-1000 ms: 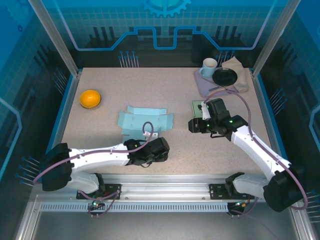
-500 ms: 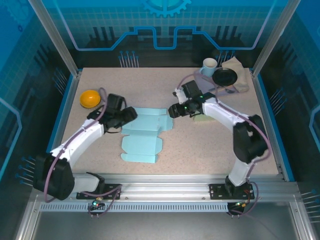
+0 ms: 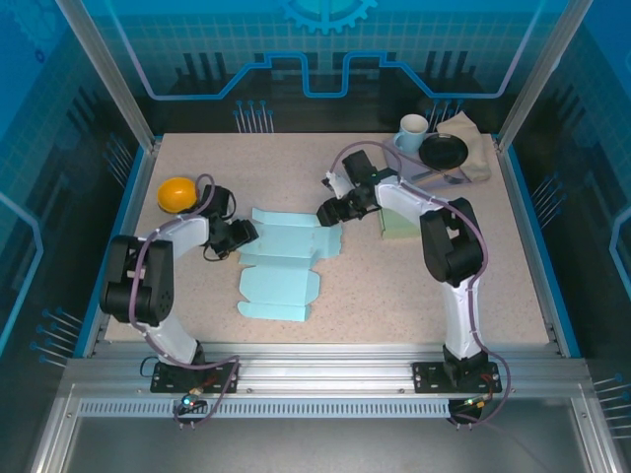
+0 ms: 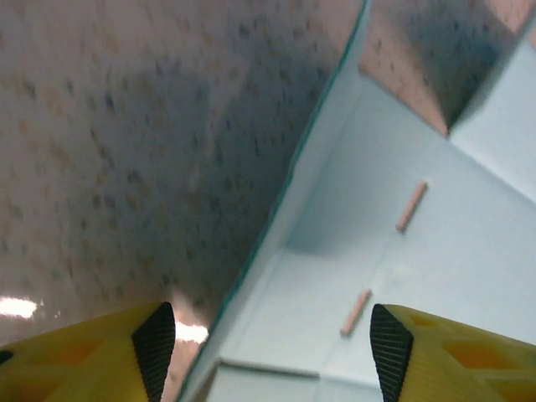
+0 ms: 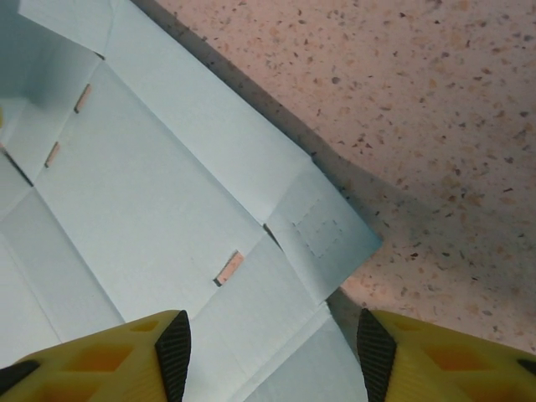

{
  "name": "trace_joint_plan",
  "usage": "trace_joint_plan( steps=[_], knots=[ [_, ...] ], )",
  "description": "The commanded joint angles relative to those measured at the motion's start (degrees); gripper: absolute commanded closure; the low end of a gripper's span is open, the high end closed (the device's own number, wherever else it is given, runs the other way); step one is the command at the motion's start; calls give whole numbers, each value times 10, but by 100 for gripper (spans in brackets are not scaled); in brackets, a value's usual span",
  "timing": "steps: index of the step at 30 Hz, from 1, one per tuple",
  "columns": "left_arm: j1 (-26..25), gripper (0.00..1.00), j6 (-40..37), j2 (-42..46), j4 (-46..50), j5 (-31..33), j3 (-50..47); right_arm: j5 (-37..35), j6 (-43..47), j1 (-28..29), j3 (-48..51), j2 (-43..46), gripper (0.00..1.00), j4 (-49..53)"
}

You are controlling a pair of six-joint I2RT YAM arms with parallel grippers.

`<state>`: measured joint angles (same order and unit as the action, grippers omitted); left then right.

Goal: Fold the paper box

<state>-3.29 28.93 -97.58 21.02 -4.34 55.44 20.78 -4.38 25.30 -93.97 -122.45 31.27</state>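
Note:
The paper box [image 3: 281, 264] lies unfolded on the table as a flat light-blue cut-out with slots and flaps. My left gripper [image 3: 240, 236] sits low at its left edge. In the left wrist view that gripper [image 4: 272, 352] is open, and a raised side flap of the box [image 4: 402, 251] runs between the black pads [image 4: 155, 347] without being pinched. My right gripper [image 3: 330, 212] is at the box's upper right corner. Seen from the right wrist, that gripper [image 5: 275, 352] is open and straddles the corner flaps of the box [image 5: 151, 193].
An orange bowl [image 3: 178, 193] stands left of the left gripper. At the back right are a light-blue mug [image 3: 413, 130], a black dish [image 3: 444, 151] and a beige cloth [image 3: 475, 138]. A pale green pad [image 3: 397, 225] lies partly under the right arm.
The left arm has swung from the table's front up to the box's left edge. The right gripper moved left from the green pad to the box's right corner. The box now lies spread out.

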Motion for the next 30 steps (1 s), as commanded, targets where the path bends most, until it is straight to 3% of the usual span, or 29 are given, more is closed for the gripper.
trace_joint_plan(
  steps=[1,4,7,10,13,18,23,30],
  knots=[
    [13,32,-33,5,35,41,21,46,26,-13,-19,-10,43,32],
    [15,31,-50,36,-16,42,-11,56,43,-16,-20,-5,43,43],
    [23,39,-61,7,-61,-44,-7,62,54,-19,-29,-3,43,56],
    [22,62,-60,-29,-96,-113,-4,77,65,-22,-38,0,43,70],
    [17,98,-69,-18,-132,-148,-24,83,98,-23,-55,8,43,98],
    [-71,100,-132,117,-161,-97,-79,48,219,-24,-108,22,41,190],
    [-219,100,-232,295,-176,67,-148,46,413,-23,-88,90,39,220],
    [-286,100,-283,477,-205,138,-220,67,561,-28,-127,130,40,358]
  ],
)
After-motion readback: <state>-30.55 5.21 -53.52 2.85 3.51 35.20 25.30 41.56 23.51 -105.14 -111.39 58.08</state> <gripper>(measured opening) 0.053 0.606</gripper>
